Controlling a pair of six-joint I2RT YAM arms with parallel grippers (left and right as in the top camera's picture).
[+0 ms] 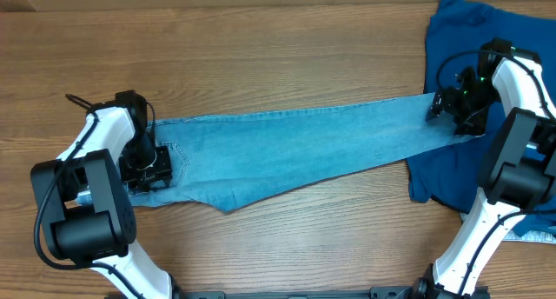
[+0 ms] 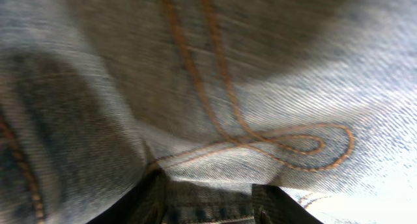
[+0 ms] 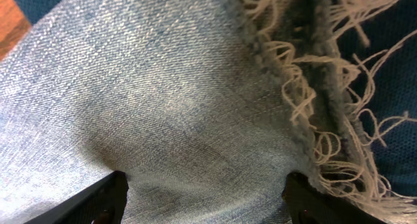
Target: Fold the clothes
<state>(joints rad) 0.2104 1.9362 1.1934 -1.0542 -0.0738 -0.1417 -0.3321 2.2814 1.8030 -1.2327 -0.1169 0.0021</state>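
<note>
- Where the left gripper [image 2: 212, 201] meets the cloth, its two dark fingers [image 2: 151, 201] stand apart with denim bunched between them and over the tips. I cannot tell whether they are pinching or merely straddling it.
- Orange pocket stitching [image 2: 287, 146] loops just above those jaws, so this gripper sits at the seat end of the jeans [image 1: 304, 142].
- On the right gripper [image 3: 208, 201] the fingers [image 3: 104, 201] are spread wide, and denim fills the gap and hides the tips. Grip or no grip, I cannot tell.
- The frayed hem [image 3: 306, 87] runs just beside the right jaws, so that gripper is at the leg end.
- Seen from overhead, the jeans lie as one long flat band across the table [image 1: 261, 38], with one end at each gripper. The hem end overlaps the dark blue garment [image 1: 460, 25].
- My reading is that one arm at each end keeps the length straight and smooth, ready to bring hem over to waist.
- The lengthwise fold, one leg over the other, has already been made.
</note>
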